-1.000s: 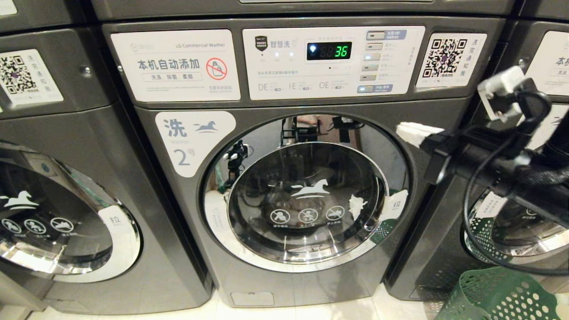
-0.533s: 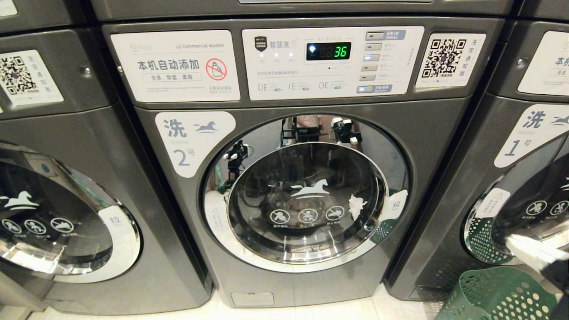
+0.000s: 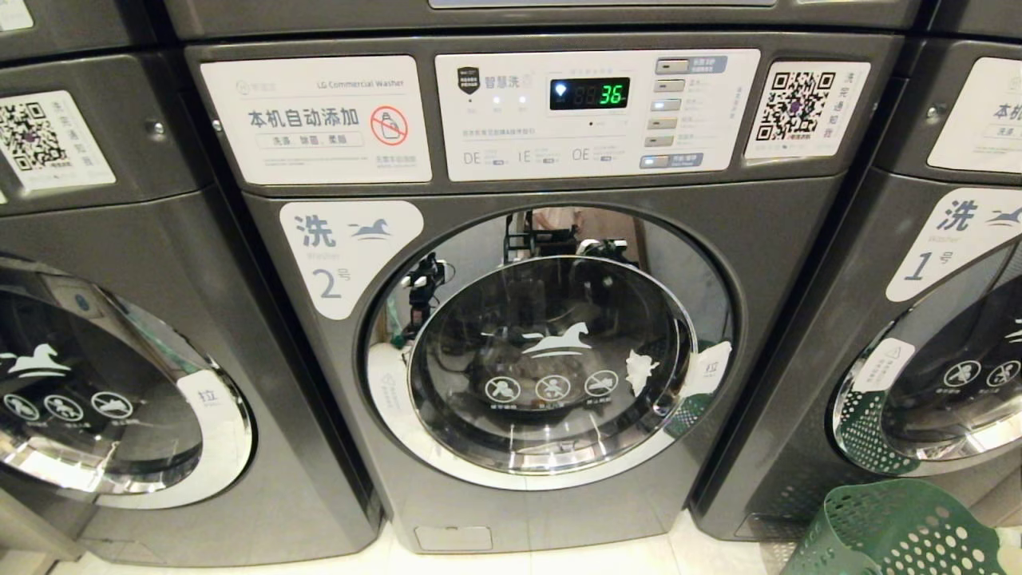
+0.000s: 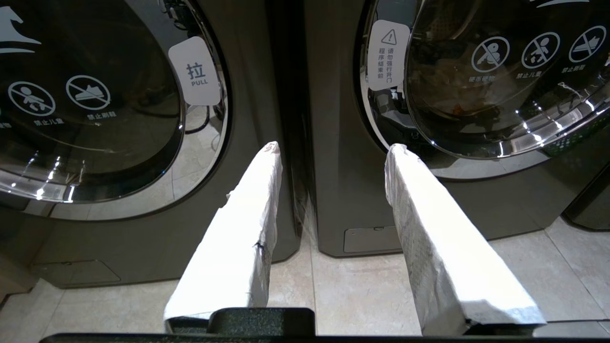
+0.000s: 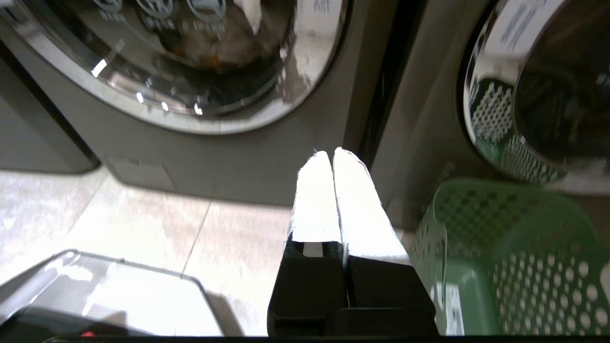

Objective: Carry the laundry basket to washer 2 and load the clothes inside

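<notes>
Washer 2 (image 3: 511,319) fills the centre of the head view, its round glass door (image 3: 551,363) closed and a dim heap of clothes (image 5: 209,45) visible behind the glass. The laundry basket (image 3: 894,531) stands on the floor at the lower right corner, before washer 1 (image 3: 942,319). Neither arm appears in the head view. Right gripper (image 5: 332,155): held low and pointing at the seam between the two machines, fingers pressed together, grasping nothing. Left gripper (image 4: 333,148): low, aimed at the washers' bases, fingers spread, empty.
</notes>
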Controlling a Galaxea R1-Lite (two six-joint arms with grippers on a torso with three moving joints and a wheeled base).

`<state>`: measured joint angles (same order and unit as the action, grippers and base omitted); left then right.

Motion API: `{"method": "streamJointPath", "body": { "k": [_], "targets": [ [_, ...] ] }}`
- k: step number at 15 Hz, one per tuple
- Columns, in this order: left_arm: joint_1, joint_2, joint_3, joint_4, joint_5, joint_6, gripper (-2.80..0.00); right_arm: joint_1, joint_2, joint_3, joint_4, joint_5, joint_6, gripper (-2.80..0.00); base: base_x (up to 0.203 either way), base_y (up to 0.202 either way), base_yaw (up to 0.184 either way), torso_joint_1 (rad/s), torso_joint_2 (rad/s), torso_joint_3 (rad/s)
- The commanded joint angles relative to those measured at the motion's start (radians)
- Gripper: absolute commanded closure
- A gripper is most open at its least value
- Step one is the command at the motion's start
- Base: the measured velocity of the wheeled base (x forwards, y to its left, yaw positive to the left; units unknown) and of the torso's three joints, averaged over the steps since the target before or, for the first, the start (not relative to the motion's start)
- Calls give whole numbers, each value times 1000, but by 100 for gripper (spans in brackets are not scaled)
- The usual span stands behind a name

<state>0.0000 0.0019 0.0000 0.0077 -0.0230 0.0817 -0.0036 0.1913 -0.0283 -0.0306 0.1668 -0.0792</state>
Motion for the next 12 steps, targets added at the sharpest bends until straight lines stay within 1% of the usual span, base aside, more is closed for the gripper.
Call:
{"method": "streamJointPath", "body": {
  "k": [1,2,3,4,5,6,10,12],
  "targets": [
    [0,0,2,0,0,0,0,9,-170,5,-5,-1,-6,0,0,0,0,0,0,0],
    [0,0,2,0,1,-4,0,11,-198,26,-52,-46,-12,0,0,0,0,0,0,0],
    [0,0,2,0,2,-9,0,13,-198,48,-89,-148,-15,0,0,0,0,0,0,0],
    [0,0,2,0,2,-16,0,14,-194,58,-112,-197,-24,0,0,0,0,0,0,0],
    [0,0,2,0,3,-19,0,14,-192,62,-122,-192,-58,0,0,0,0,0,0,0],
    [0,0,2,0,3,-19,0,14,-191,63,-124,-191,-73,0,0,0,0,0,0,0],
    [0,0,2,0,3,-19,0,14,-191,62,-152,-200,-74,0,0,0,0,0,0,0],
    [0,0,2,0,3,-19,0,14,-191,62,-160,-218,-80,0,0,0,0,0,0,0]
  ]
}}
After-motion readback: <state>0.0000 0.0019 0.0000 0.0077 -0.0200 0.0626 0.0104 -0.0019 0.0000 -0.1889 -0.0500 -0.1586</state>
